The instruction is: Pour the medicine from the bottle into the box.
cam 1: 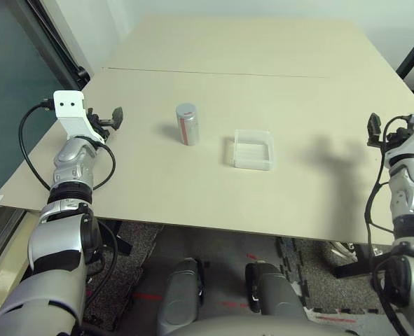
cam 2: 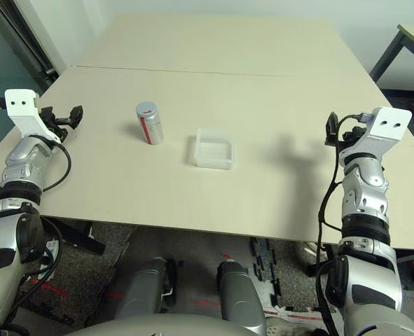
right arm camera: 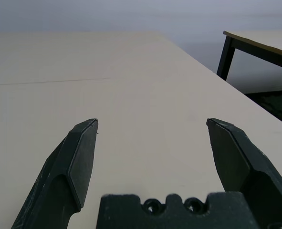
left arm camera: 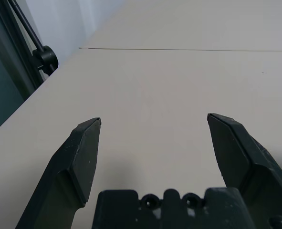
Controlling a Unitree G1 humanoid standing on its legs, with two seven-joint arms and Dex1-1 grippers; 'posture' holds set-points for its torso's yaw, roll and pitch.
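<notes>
Beige and matte, the table (cam 1: 192, 189) is a broad flat board with a thin seam running left to right across its far half. Near its middle stands the bottle (cam 1: 187, 124), a small upright cylinder of silver-grey metal with a round grey cap and a red-and-white label wrapped around its side. Just to the right of it, apart from it, sits the box (cam 1: 252, 148), a shallow square tray of clear plastic with softly rounded corners and a pale, glassy rim; nothing lies inside it. The left gripper (left arm camera: 154, 125) hangs above the table's left edge, well to the left of the bottle, its two black wedge-shaped fingers (left arm camera: 83, 157) spread wide with nothing between them but bare tabletop. The right gripper (right arm camera: 152, 125) hangs over the table's right side, well to the right of the box, its tapered black fingers (right arm camera: 81, 160) likewise set far apart and holding nothing. Beyond the table's far right corner stands a second table (right arm camera: 260, 40) with a dark leg.
</notes>
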